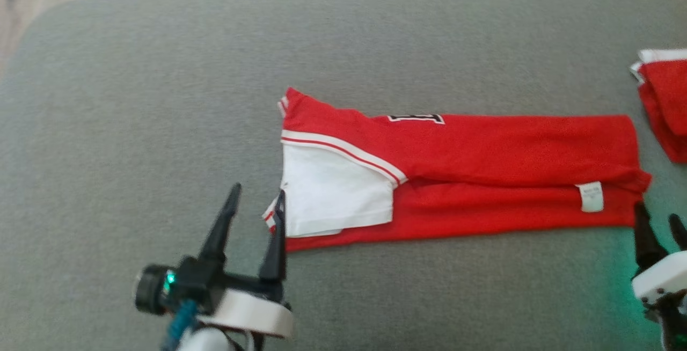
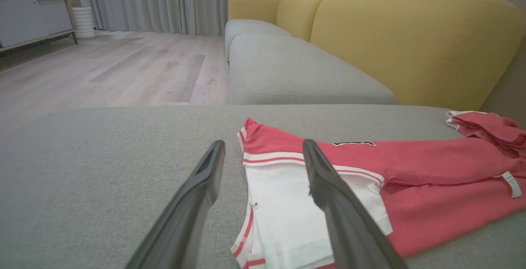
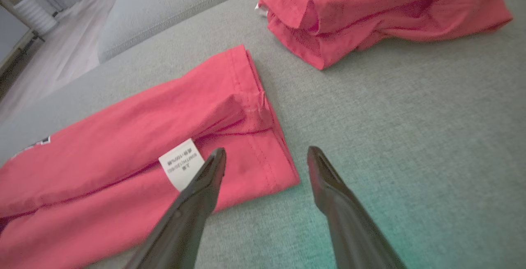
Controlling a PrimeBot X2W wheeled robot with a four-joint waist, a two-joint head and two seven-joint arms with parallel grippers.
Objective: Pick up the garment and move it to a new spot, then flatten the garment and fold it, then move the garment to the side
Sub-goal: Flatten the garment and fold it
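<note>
A red garment [image 1: 483, 152] with white sleeves lies folded into a long strip across the grey cushion [image 1: 161, 99]; it shows as the garment [image 2: 431, 170] in the left wrist view and the garment [image 3: 135, 137] in the right wrist view. A white care label [image 1: 591, 196] sits near its right end. My left gripper [image 1: 256, 199] is open at the strip's left end, one finger over the white sleeve [image 2: 283, 203]. My right gripper [image 1: 659, 222] is open at the strip's lower right corner, straddling the hem corner [image 3: 283, 170]. Neither holds cloth.
A second red garment [image 1: 665, 99] lies bunched at the cushion's right edge, also seen as the bunched garment [image 3: 370, 10]. Beyond are a grey seat [image 2: 296, 67], a yellow backrest [image 2: 411, 42] and wooden floor [image 2: 102, 67].
</note>
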